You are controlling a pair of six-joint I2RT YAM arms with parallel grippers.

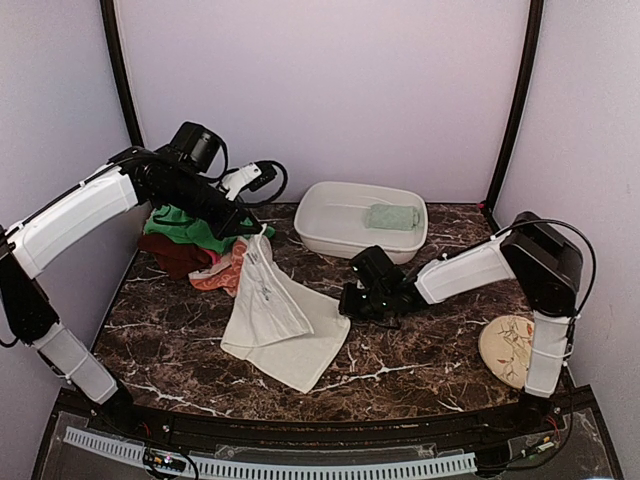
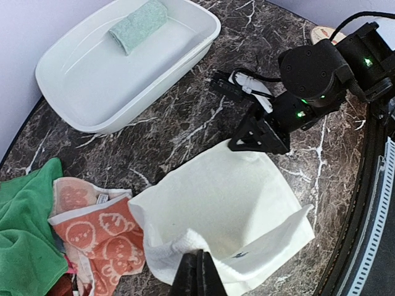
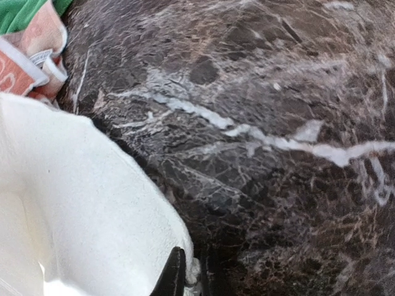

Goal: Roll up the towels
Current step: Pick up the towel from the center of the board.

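The large cream-white towel (image 1: 285, 320) (image 2: 241, 197) (image 3: 74, 209) lies spread on the marble table. Its far-left corner is lifted by my left gripper (image 1: 250, 228) (image 2: 199, 262), which is shut on it. My right gripper (image 1: 348, 300) (image 3: 192, 277) sits low at the towel's right corner, its fingers pinched together on the towel's edge. A bright green towel (image 1: 185, 228) (image 2: 24, 228) and an orange patterned towel (image 1: 225, 272) (image 2: 99, 234) are heaped at the left. A small sage-green towel (image 1: 392, 217) (image 2: 137, 24) lies rolled in the basin.
The white plastic basin (image 1: 330, 235) (image 2: 92, 117) stands at the back centre. A round floral plate (image 1: 510, 350) lies at the front right beside the right arm's base. A dark red cloth (image 1: 175, 255) sits under the green towel.
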